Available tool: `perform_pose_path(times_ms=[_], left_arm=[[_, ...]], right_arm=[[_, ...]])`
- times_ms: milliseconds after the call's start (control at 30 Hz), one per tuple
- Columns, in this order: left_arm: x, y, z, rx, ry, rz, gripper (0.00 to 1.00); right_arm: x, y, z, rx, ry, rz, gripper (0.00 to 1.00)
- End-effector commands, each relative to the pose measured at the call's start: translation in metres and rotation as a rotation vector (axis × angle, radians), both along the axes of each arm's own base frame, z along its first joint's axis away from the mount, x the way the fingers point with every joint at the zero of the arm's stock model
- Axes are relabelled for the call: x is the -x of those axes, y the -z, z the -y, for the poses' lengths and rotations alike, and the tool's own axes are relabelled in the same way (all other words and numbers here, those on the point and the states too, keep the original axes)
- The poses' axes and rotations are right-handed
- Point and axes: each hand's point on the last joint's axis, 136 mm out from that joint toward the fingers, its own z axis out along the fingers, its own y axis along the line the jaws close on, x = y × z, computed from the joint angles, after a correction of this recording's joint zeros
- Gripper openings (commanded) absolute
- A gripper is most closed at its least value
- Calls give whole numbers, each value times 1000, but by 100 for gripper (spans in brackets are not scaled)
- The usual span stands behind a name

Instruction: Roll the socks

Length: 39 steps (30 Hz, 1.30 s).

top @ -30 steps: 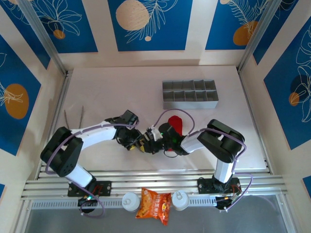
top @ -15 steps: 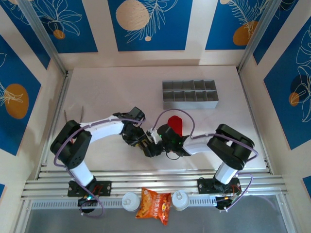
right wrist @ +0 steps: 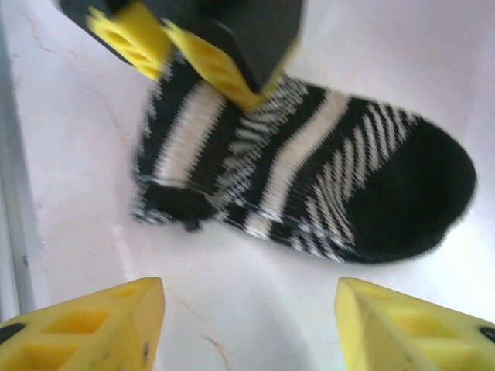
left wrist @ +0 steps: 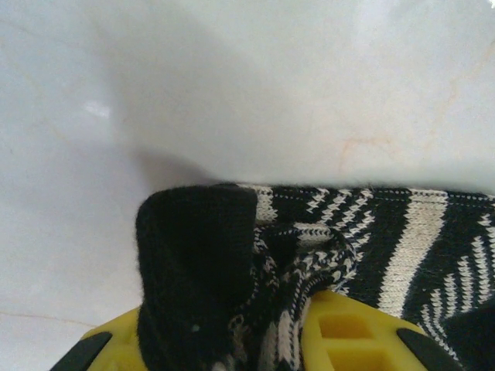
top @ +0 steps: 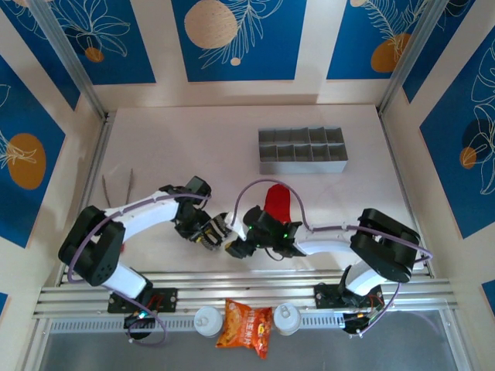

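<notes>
Socks, two, on white table (top: 178, 147). Striped sock (right wrist: 309, 178), black with grey-white bands, lay flat across the middle of the right wrist view, with its black rounded end at the right and its other end bunched at the left. Left gripper (right wrist: 182, 66) was clamped narrowly on that bunched end from the upper left of the frame; in the left wrist view the folded fabric (left wrist: 348, 232) sat pinched between the yellow fingers (left wrist: 348, 336) at the bottom edge. Right gripper (right wrist: 251, 325) stood wide apart and held nothing, near the sock but not touching it. Red sock (top: 276, 201) lay at centre of the overhead view, just above the right arm. Grey divided tray (top: 303, 149) sat upper right of centre, and orange snack bag (top: 245, 325) was at bottom centre
</notes>
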Motion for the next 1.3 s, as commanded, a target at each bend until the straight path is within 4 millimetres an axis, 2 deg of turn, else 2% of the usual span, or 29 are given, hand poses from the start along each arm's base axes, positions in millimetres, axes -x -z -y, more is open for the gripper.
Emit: perform_pose_path(times_ms=[0,100,267,400,867,967,1100,1133,1267], left_arm=[[30,17,-15,-147,-8,-148,7],[29,15,-6,-208,31,-191,6],[34,18,-1,-279,58,-280,5],[32,20,4,-280,63,-293,5],[27,22,23,-237,76,-301,6],[27,21,25,-228,81,-297,5],[26,16,29,-196,74,-285,7],[25,14,30,-184,70,-275,10],[14,2,37,-102,16,-199,37]], right_arm=[[3,-23,-16,-45,28,110,66],[7,-22,-22,-36,83,139,68],[-4,-15,-23,-41,210,128,68],[-10,-9,-23,-34,261,115,67],[-8,25,-33,74,332,37,60],[-5,41,-30,132,342,14,50],[-1,60,-22,214,362,-10,29],[1,62,-20,227,366,-19,23],[9,80,-2,281,388,-79,1]])
